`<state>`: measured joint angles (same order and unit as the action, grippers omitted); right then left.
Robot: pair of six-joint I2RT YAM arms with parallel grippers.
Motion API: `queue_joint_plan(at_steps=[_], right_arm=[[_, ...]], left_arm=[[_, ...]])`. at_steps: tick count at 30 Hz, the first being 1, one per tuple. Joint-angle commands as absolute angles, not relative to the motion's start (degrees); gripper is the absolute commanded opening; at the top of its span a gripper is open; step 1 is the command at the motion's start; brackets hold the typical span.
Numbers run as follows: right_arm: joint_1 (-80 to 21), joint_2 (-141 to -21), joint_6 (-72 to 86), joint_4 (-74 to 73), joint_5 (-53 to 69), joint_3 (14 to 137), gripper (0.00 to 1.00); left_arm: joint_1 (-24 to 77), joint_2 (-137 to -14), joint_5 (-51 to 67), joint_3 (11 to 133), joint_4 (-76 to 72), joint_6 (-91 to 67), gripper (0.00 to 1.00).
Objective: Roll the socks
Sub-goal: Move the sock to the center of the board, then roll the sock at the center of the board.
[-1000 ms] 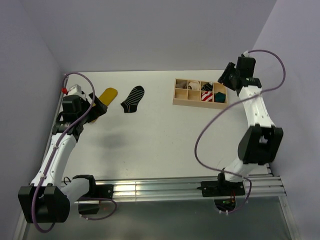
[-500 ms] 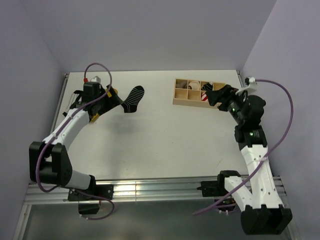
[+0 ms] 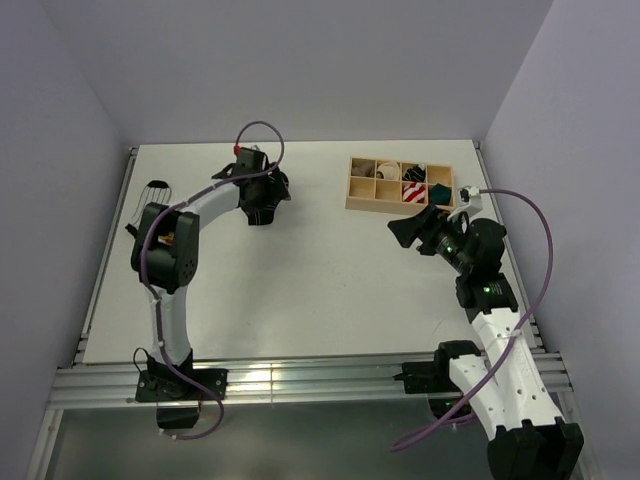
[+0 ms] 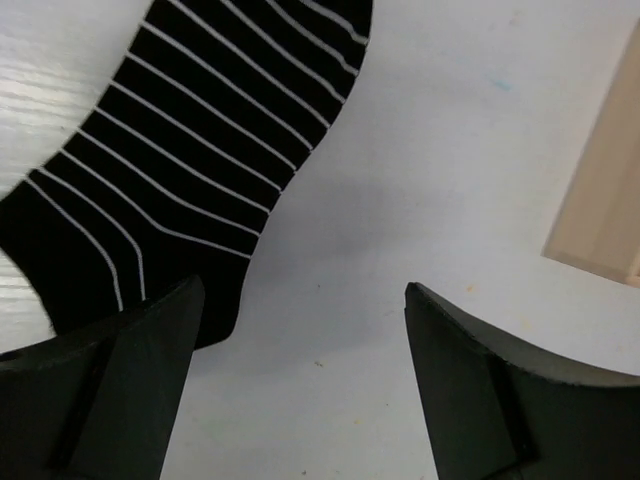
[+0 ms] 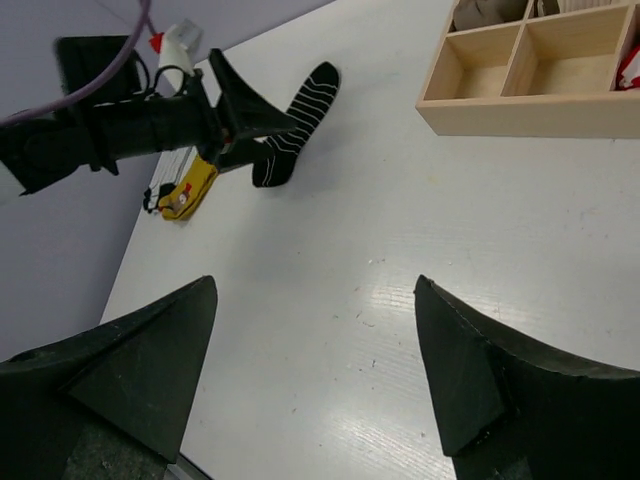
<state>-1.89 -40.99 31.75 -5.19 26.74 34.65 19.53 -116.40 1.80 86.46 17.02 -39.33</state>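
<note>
A black sock with thin white stripes (image 4: 190, 150) lies flat on the white table; its lower end (image 3: 260, 214) shows in the top view, and it also shows in the right wrist view (image 5: 295, 125). My left gripper (image 4: 300, 300) hovers open just over the sock's edge (image 3: 274, 193), its left finger (image 4: 130, 370) above the fabric and bare table between the jaws. My right gripper (image 3: 405, 231) stands open over bare table (image 5: 315, 285), holding nothing. A red-and-white striped sock (image 3: 413, 193) and a dark green one (image 3: 438, 196) sit in the wooden box (image 3: 398, 207).
The wooden divided box (image 5: 520, 115) stands at the back right, with its corner (image 4: 600, 200) near my left gripper. A yellow sock (image 5: 190, 190) lies by the left arm (image 5: 130, 130). A beige roll (image 3: 388, 180) sits in one compartment. Walls close the table's back and sides.
The left arm swung right from the yellow sock to over the striped sock. The right arm drew back from the box toward the table's right middle, and its jaws opened wide.
</note>
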Motion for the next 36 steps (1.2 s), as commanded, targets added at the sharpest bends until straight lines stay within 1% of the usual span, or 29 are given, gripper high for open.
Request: queue_joint_plan(at_steps=[1, 6, 10, 15, 16, 18, 19, 22, 25, 29, 30, 32, 33, 34, 36], right_arm=[[-2.2, -38.4, 28.0, -6.8, 27.9, 35.0, 0.87], [-2.2, -37.3, 26.1, -8.2, 27.7, 33.5, 0.87], [-2.2, -38.4, 25.9, -7.3, 29.2, 33.1, 0.87], [-3.2, -40.3, 24.1, -7.7, 28.8, 33.6, 0.87], [-4.3, -40.4, 23.8, -8.0, 27.6, 33.7, 0.87], [-6.1, -41.0, 22.8, -8.3, 26.2, 33.7, 0.86], [-8.2, -41.8, 22.4, -8.6, 24.5, 33.8, 0.86], [-11.9, -43.0, 21.3, -9.4, 21.7, 34.4, 0.86], [-17.4, -44.6, 20.0, -8.6, 18.6, 34.8, 0.85], [-25.9, -48.0, 17.9, -6.5, 13.1, 35.7, 0.82], [-30.2, -49.1, 17.4, -6.2, 10.0, 36.9, 0.82], [-34.8, -54.0, 15.9, -6.0, 7.4, 38.7, 0.81], [-39.2, -56.1, 15.2, -5.9, 4.4, 40.7, 0.8], [-41.3, -60.3, 14.5, -6.0, 2.7, 41.7, 0.8], [-45.4, -65.0, 12.6, -6.6, -1.8, 45.5, 0.8]], left_arm=[[20.3, -119.3, 0.7, 89.6, 17.5, -40.8, 0.87], [21.6, -119.7, 1.3, 83.2, 15.4, -43.2, 0.86], [25.5, -116.6, 0.3, 73.9, 15.0, -44.5, 0.84], [32.4, -108.6, -1.7, 62.2, 12.9, -46.8, 0.85], [34.8, -105.8, -1.1, 58.1, 12.3, -48.1, 0.84], [37.3, -102.4, -0.9, 54.2, 10.1, -50.3, 0.84], [39.4, -98.9, -1.1, 51.9, 10.1, -50.9, 0.84], [41.7, -91.9, -1.9, 51.2, 11.9, -52.2, 0.86], [42.0, -85.2, -3.8, 53.5, 15.5, -52.5, 0.87], [41.5, -78.6, -9.9, 57.1, 21.1, -51.3, 0.89], [41.0, -77.5, -10.6, 57.5, 22.9, -50.6, 0.9], [38.4, -74.0, -11.3, 57.0, 23.9, -50.0, 0.91], [37.3, -72.8, -10.6, 55.6, 24.2, -49.4, 0.91], [34.1, -70.3, -9.8, 54.8, 24.3, -49.0, 0.91], [30.7, -67.8, -7.6, 52.3, 24.9, -48.0, 0.92]])
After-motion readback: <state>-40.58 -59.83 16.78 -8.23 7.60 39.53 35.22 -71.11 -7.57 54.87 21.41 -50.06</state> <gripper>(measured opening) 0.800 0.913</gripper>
